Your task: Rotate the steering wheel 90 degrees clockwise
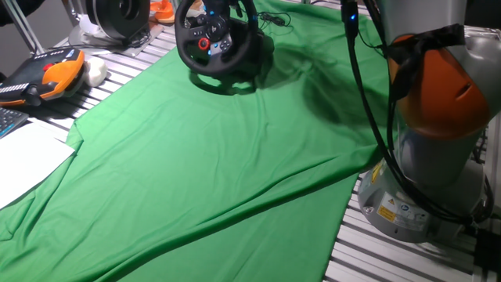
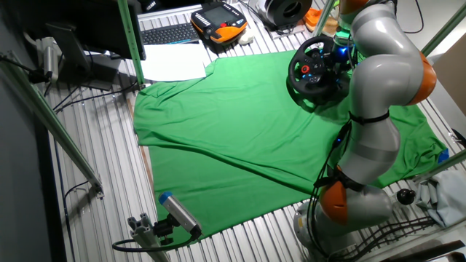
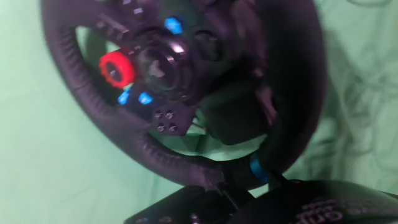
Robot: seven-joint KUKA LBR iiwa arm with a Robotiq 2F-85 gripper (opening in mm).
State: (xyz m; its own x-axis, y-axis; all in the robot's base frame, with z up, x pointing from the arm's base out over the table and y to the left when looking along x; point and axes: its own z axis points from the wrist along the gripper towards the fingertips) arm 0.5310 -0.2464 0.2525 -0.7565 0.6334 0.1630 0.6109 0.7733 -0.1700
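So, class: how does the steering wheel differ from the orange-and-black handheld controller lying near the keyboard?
The steering wheel is round and black; the handheld controller is blocky, orange and black. The wheel stands tilted on the green cloth; the controller lies flat on the bare slatted table. Both carry buttons.

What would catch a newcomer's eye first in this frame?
The bright green cloth covering most of the table stands out first. At its far edge sits the black steering wheel, filling the blurred hand view. The silver-and-orange arm bends over it.
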